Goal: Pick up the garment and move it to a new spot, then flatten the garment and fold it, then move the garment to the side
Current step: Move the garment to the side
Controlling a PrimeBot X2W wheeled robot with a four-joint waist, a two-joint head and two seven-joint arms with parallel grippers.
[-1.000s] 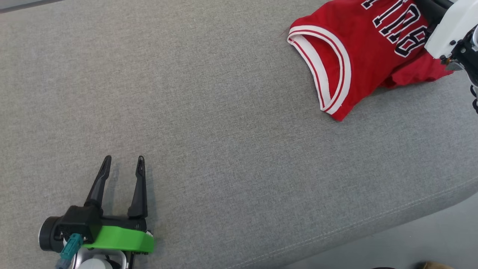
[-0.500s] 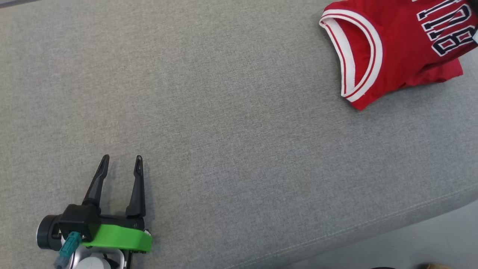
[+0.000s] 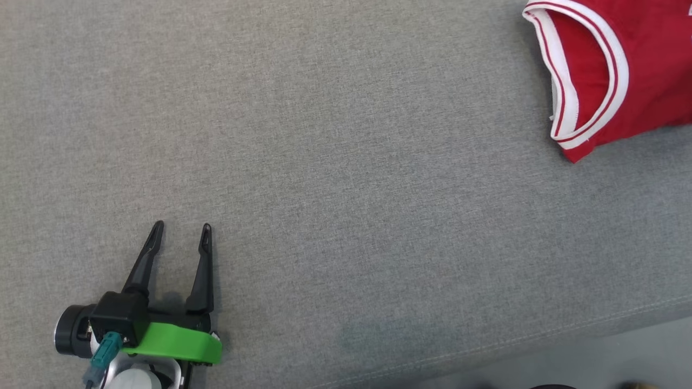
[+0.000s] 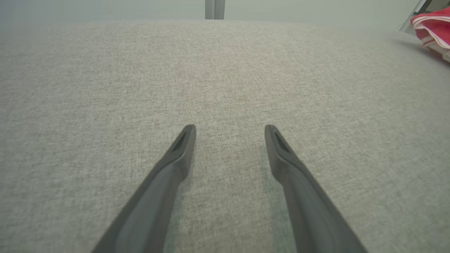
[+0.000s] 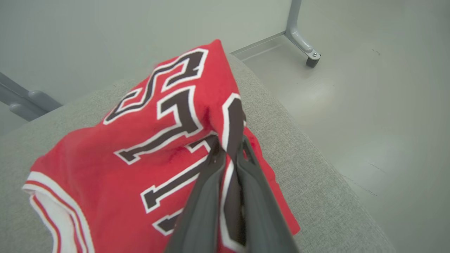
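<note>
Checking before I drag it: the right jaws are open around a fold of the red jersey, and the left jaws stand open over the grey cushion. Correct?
No. The right jaws are shut on a fold of the red jersey, as the right wrist view shows. The left jaws do stand open over the grey cushion.

Red jersey (image 3: 643, 65) — white-striped trim, black white-edged lettering — lies crumpled near the grey cushion's (image 3: 346, 162) right end, one fold lifted

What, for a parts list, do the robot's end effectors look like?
The left end effector has two long, tapered black fingers on a black body, a green bracket, a teal connector and a white wrist. The right end effector has dark grey fingers.
</note>
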